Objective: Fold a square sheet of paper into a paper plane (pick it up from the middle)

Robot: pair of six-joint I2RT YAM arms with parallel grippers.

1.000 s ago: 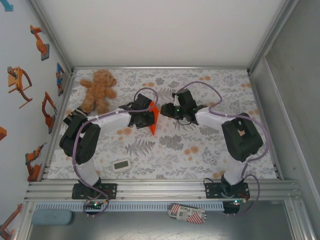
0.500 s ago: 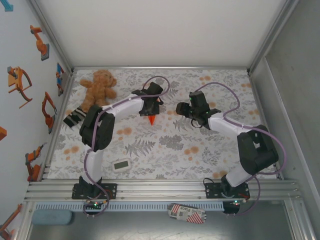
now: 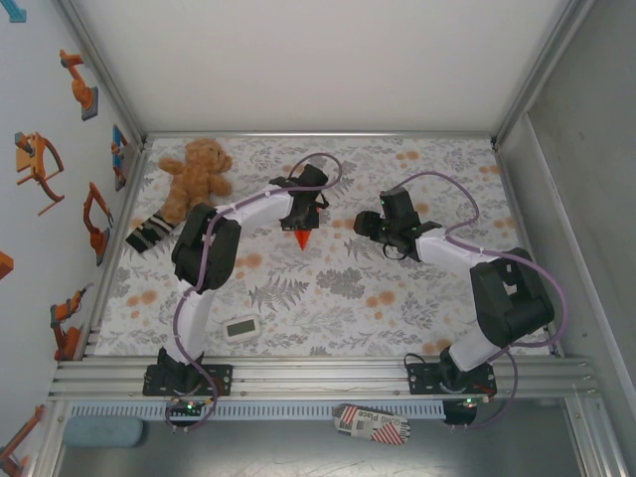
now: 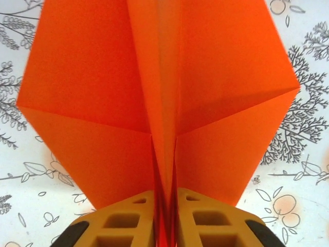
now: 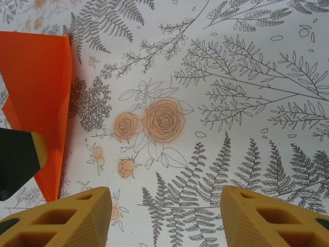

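Note:
The paper plane (image 3: 302, 238) is a bright orange folded dart with its wings spread and its tip pointing toward the near edge. It hangs above the flowered table (image 3: 417, 288). In the left wrist view the plane (image 4: 103, 77) spreads wide, and its centre keel runs down between the yellow fingers. My left gripper (image 3: 301, 225) (image 4: 164, 198) is shut on that keel. My right gripper (image 3: 366, 225) (image 5: 167, 193) stands open a short way to the right, with bare tablecloth between its fingers. The plane's edge (image 5: 41, 87) lies at the left in the right wrist view.
A brown teddy bear (image 3: 196, 179) sits at the back left. A small white timer (image 3: 240, 327) lies near the front left. A black-and-white striped object (image 3: 149, 235) lies by the left wall. Metal rails frame the table.
My left arm has stretched out and carried the plane a little farther back. My right gripper has drawn away to the right of the plane and opened wider.

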